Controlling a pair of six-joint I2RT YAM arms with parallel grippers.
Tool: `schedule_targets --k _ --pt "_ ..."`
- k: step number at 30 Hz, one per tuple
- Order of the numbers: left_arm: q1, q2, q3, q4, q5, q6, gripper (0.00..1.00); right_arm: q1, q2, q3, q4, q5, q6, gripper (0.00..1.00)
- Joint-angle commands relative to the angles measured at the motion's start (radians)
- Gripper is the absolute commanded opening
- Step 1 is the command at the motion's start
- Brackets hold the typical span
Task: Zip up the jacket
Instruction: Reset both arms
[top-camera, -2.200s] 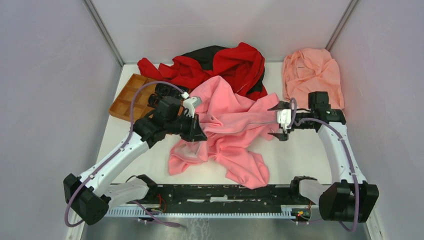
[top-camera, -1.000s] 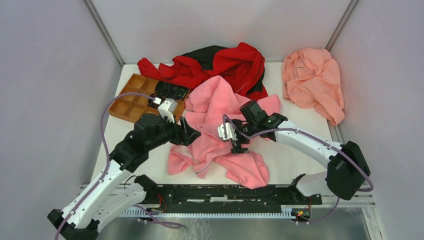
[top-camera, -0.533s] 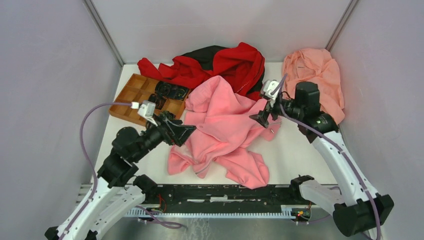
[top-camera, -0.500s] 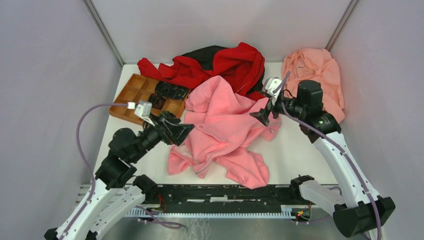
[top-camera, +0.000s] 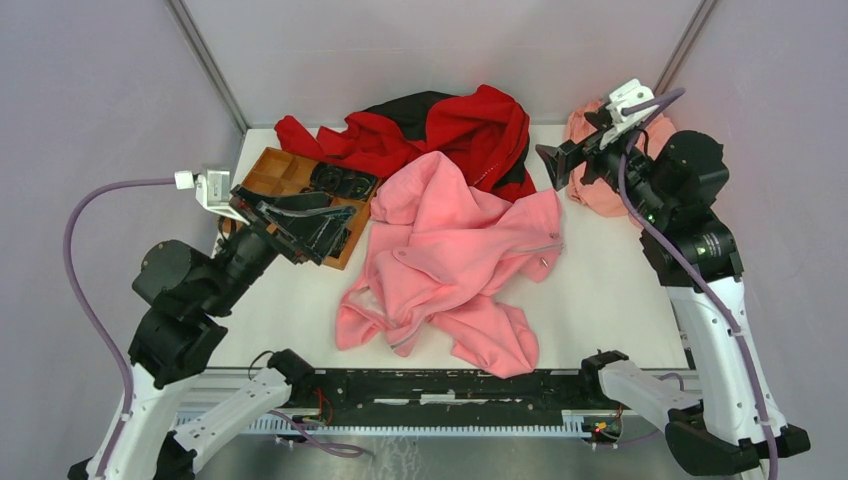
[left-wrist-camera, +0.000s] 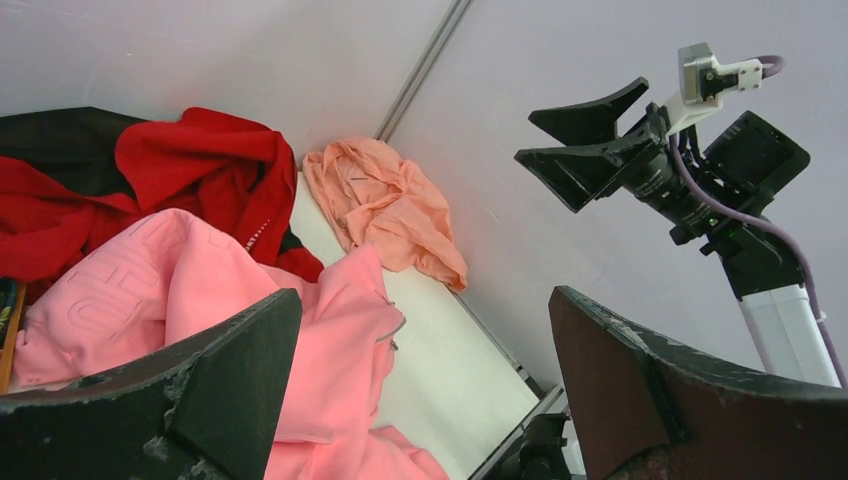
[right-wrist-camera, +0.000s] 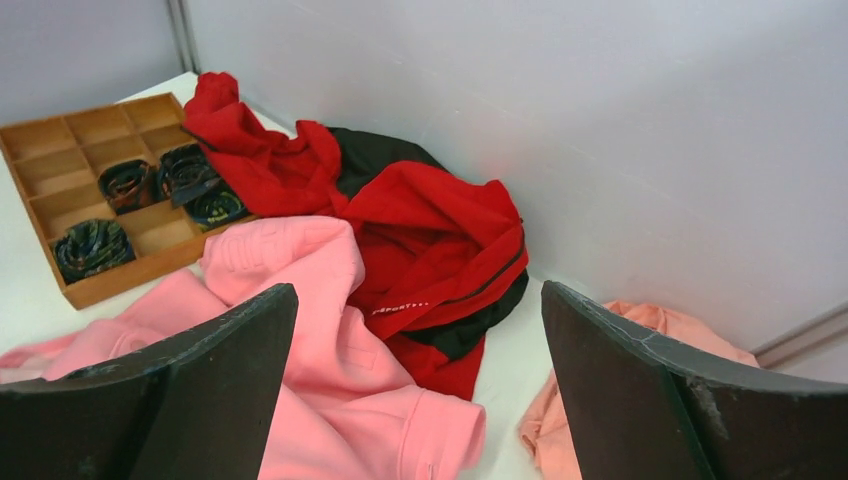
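I see the jacket (top-camera: 450, 260) lying crumpled in the middle of the worktop (top-camera: 610, 290), gripped by neither arm, its small metal pull (top-camera: 541, 262) at the right edge of the heap. My left pincer (left-wrist-camera: 423, 294) is raised over the wooden tray (top-camera: 268, 172) to the jacket's left, jaws spread wide and empty. My right pincer (top-camera: 555, 166) hangs high near the back right corner, by the salmon cloth (left-wrist-camera: 385, 210), likewise released with nothing between its fingers. A red-and-black garment (top-camera: 450, 125) lies behind the jacket, touching its far edge
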Motion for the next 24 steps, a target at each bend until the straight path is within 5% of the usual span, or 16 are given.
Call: schedule_targets --k 1,24 --pt "0.005 0.017 0.056 -0.071 -0.001 0.038 1.0 -0.006 0.007 0.065 -0.038 0.08 0.046 0.98" --pt "0.005 -0.024 -0.001 -0.116 0.02 0.055 1.0 -0.103 -0.024 -0.002 -0.014 -0.064 0.081 0.98"
